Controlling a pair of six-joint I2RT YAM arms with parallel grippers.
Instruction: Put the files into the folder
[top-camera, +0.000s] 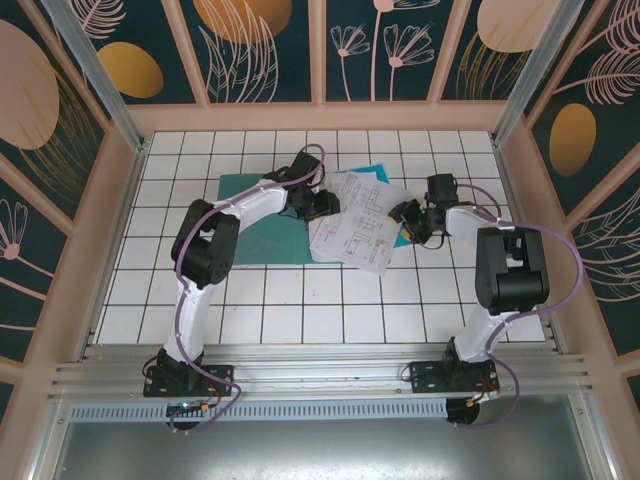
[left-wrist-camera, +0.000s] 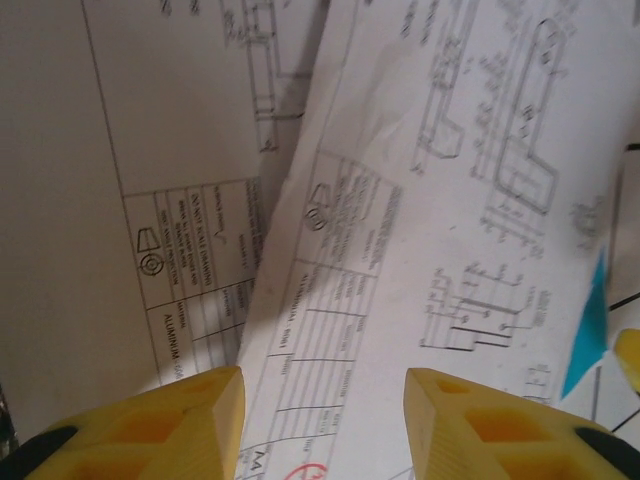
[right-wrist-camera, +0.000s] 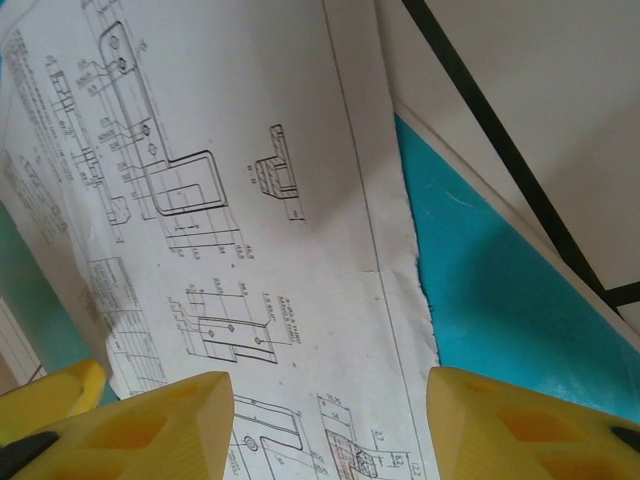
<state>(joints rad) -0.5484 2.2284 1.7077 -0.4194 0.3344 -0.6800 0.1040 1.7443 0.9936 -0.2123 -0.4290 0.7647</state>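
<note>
We see both arms bent inward over the bench (top-camera: 250, 300), left gripper (top-camera: 321, 206) and right gripper (top-camera: 409, 217) flanking the files (top-camera: 352, 228), jaws apart above the sheets.

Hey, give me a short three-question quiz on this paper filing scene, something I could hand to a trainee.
1. True or false: the white sheets are already shut inside the teal-green folder.
2. Which colour of sheet peeks out from under the white sheets in the right wrist view? A red, B cyan-blue, C yellow.
3. Fill in: the left gripper and the right gripper both hover over the white sheets with jaws ____.
Key: 1 false, they lie exposed at the folder's right side. 2 B, the cyan-blue sheet. 3 open.
</note>
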